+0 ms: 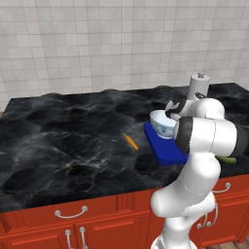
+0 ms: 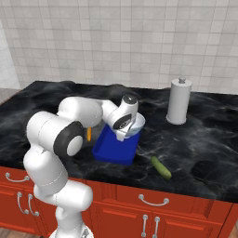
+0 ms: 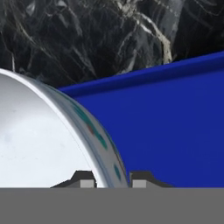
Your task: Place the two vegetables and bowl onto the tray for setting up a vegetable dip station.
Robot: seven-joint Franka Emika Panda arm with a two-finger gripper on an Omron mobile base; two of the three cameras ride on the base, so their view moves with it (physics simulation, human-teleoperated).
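Note:
The white bowl [image 1: 162,121] with its faint blue pattern is over the far end of the bright blue tray [image 1: 165,148]. My gripper [image 3: 111,180] is shut on the bowl's rim, one fingertip inside the wall and one outside. From these views I cannot tell whether the bowl [image 2: 137,124] rests on the tray [image 2: 111,151] or hangs just above it. Left of the tray, the orange carrot [image 1: 131,142] lies on the black marble counter. To the tray's right, near the front edge, the dark green cucumber [image 2: 161,168] also lies on the counter.
A tall white paper towel roll [image 2: 179,102] stands at the back right of the counter, behind the tray. My own arm crosses over the counter's front edge beside the tray. Red cabinets [image 1: 73,228] run below the counter.

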